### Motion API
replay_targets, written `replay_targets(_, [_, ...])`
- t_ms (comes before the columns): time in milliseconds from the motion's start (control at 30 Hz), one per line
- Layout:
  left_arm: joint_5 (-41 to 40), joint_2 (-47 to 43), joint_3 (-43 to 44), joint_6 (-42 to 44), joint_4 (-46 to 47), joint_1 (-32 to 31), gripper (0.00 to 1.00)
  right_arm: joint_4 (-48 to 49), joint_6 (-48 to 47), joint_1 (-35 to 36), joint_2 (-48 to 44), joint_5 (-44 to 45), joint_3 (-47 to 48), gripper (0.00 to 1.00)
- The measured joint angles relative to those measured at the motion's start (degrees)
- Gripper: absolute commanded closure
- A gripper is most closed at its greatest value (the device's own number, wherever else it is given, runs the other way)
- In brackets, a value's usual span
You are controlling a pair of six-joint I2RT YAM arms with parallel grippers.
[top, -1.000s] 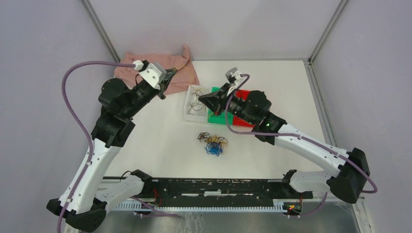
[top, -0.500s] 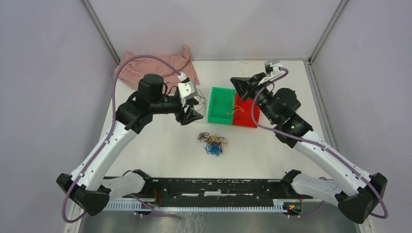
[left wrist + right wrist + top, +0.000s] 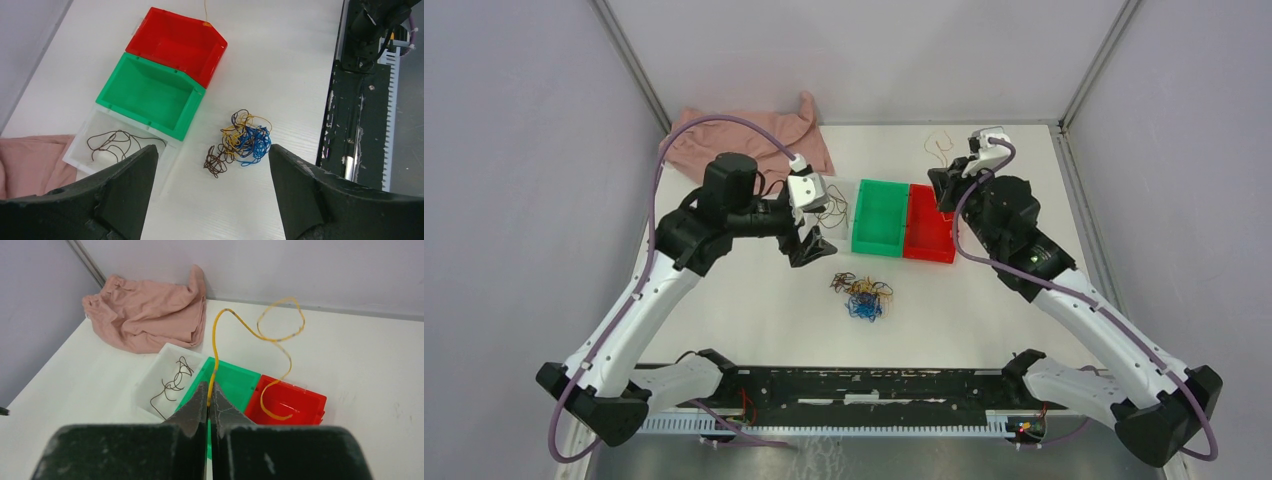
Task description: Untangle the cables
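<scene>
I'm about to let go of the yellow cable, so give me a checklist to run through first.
1. Right pincer shut on yellow cable: ok.
2. Cable's free end hangs at the red bin: ok. Whether it touches the floor: cannot tell.
3. Yellow cable apart from the tangle: ok.
4. Left pincer open and holding nothing, above the tangle: ok.
5. Brown cable lies in the white bin: ok.
6. Green bin has nothing in it: ok.
</scene>
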Motion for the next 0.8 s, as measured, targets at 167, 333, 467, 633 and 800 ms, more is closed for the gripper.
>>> replay_targets(167, [-0.6, -2.1, -0.4, 0.0, 2.4, 0.0, 0.1, -1.5, 0.1, -0.4, 2.6, 0.2, 0.0, 0.99])
replay_targets(333, [-0.7, -4.0, -0.8, 0.0, 4.2, 0.0, 0.09, -2.2, 0.1, -1.0, 5.1, 0.2, 0.0, 1.0])
replay_targets(467, [-0.7, -4.2, -0.9, 0.0, 5.0, 0.0, 0.09, -1.5, 0.2, -2.1, 7.6, 0.0, 0.0, 0.99])
replay_targets(633, [-1.0, -4.2, -1.4, 0.0, 5.6, 0.0, 0.1, 3.2, 0.9, -4.6, 10.6, -1.6, -1.5, 0.99])
replay_targets(800, [-1.6, -4.2, -1.7, 0.0, 5.6, 0.0, 0.1, 6.5, 3.0, -6.4, 14.6, -3.8, -2.2, 0.99])
